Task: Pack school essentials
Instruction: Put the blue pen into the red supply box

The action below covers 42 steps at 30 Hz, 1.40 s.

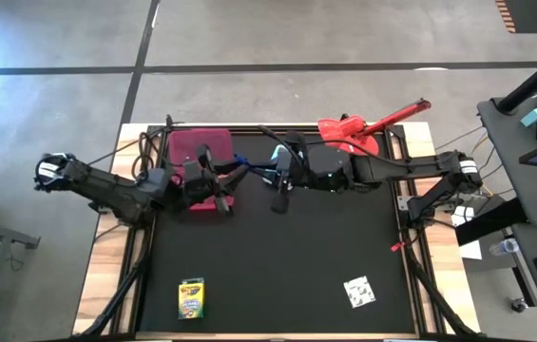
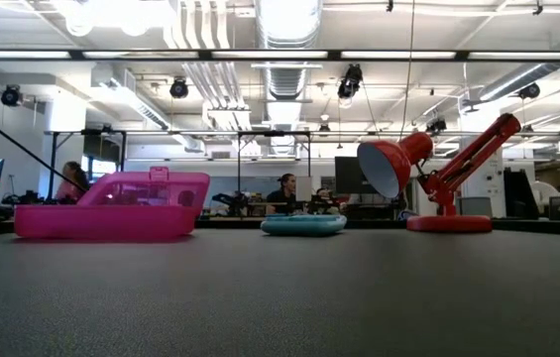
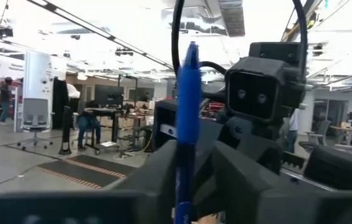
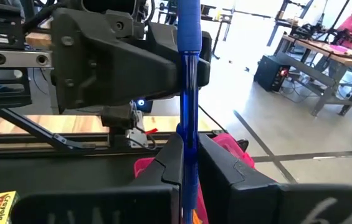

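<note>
Dark table top [image 2: 280,297] across the lower third of the frame, bare in the foreground. At left, along the far edge, a pink translucent case [image 2: 111,208], long and low, lid slanted and rising toward the right. Near centre, a low turquoise object [image 2: 303,225], flat and rounded. At right, a red desk lamp [image 2: 436,169]: round base on the table, jointed arm slanting toward the upper right, shade tipped down and facing left. Beyond the table, an open workroom with ceiling ducts and strip lights; one seated person [image 2: 284,193] behind the centre, another [image 2: 69,183] at far left.
</note>
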Each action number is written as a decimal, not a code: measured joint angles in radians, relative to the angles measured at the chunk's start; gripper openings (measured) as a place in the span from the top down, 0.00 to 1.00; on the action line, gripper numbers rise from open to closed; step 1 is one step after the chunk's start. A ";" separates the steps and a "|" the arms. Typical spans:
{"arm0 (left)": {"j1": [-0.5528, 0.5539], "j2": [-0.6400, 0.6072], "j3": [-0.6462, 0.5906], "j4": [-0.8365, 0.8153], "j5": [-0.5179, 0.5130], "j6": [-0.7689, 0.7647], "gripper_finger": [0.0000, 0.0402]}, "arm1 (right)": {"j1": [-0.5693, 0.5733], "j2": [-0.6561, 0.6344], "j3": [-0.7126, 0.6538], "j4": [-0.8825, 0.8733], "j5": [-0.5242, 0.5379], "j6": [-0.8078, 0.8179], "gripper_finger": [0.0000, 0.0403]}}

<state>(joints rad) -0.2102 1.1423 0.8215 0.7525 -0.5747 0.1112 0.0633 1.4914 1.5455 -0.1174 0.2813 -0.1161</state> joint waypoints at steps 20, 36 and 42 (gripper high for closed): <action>0.057 0.000 -0.005 -0.002 0.066 0.000 0.94 | -0.021 -0.010 0.000 -0.015 0.006 0.037 0.83; 0.169 0.000 -0.009 -0.196 0.079 0.000 0.94 | -0.074 -0.187 0.099 -0.632 0.007 0.360 0.48; 0.232 0.000 -0.003 -0.547 0.085 -0.003 0.94 | -0.072 -0.229 0.117 -0.984 0.007 0.561 0.48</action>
<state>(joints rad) 0.0215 1.1427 0.8188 0.2056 -0.4892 0.1078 -0.0090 1.2626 1.6623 -1.1011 0.2881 0.4445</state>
